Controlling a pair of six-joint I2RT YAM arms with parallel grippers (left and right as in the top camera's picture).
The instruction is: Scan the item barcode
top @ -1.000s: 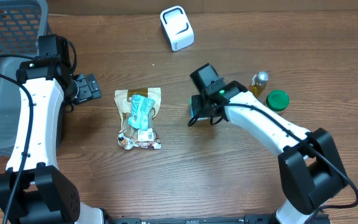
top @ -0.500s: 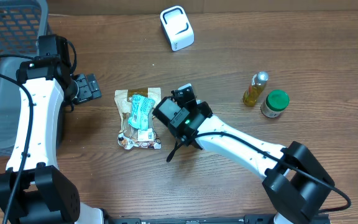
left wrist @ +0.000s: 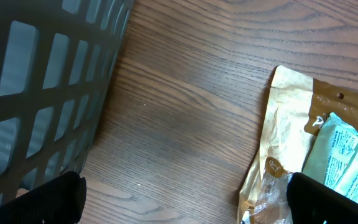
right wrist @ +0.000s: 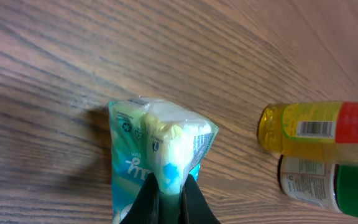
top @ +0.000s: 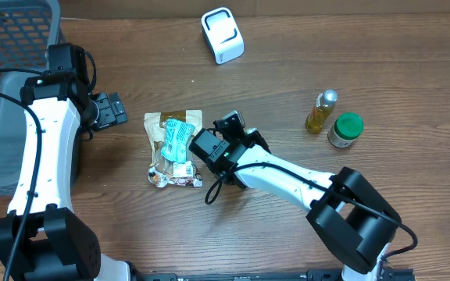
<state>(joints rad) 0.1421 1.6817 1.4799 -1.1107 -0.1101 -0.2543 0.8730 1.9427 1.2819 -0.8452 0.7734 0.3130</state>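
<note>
Right wrist view: my right gripper (right wrist: 166,202) pinches one end of the pack (right wrist: 157,152) over the table (right wrist: 55,56). Light, soft, squashy, I judge; the sealed end suits. My left gripper (top: 116,109) gapes, empty.

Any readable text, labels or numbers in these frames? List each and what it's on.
No text reads clearly.
Held teal packet: white script, recycling marks, illegible.
Yellow bottle: barcode, digits too small.
Green-lidded jar: label print blurred.
Brown pouch, second teal packet on it: print too small.
</note>
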